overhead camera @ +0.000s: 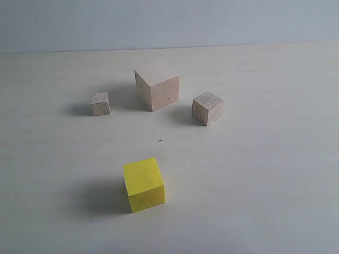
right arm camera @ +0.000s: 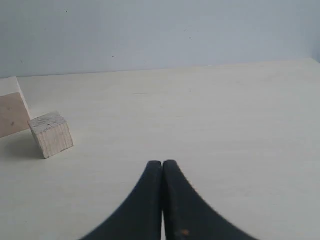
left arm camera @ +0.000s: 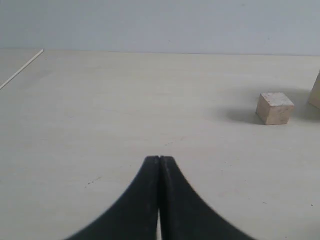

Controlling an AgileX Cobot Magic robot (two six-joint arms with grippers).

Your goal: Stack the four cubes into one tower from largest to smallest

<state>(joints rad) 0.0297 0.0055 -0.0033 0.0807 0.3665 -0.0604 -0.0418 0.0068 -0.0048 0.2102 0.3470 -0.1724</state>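
Black and curved, the left gripper [left arm camera: 159, 159] sits at the near edge of its wrist view. Its jaws are pressed together along their whole length and hold nothing. The right gripper [right arm camera: 162, 162] looks the same in its own view: jaws fully together, nothing between them. Both hang above the pale table [overhead camera: 254, 174] and touch no cube.

In the exterior view the yellow cube [overhead camera: 143, 184] is the nearest one. It stands alone on the table, slightly turned, well apart from the others. Beyond it there is a small dark mark [overhead camera: 160, 141] on the bare surface.

Farther back come the three cubes of pale wood, side by side but not touching. The medium cube [overhead camera: 207, 108] is on the right, the tiny cube [overhead camera: 100, 103] on the left, and the large cube [overhead camera: 157, 84] between them, a little farther back. Each rests directly on the table and throws a soft shadow to the left.

The left wrist view shows the tiny cube ahead of that gripper and off to one side. The right wrist view shows the medium cube just beside the large one.

Behind the table rises a plain grey-blue wall [overhead camera: 169, 24].
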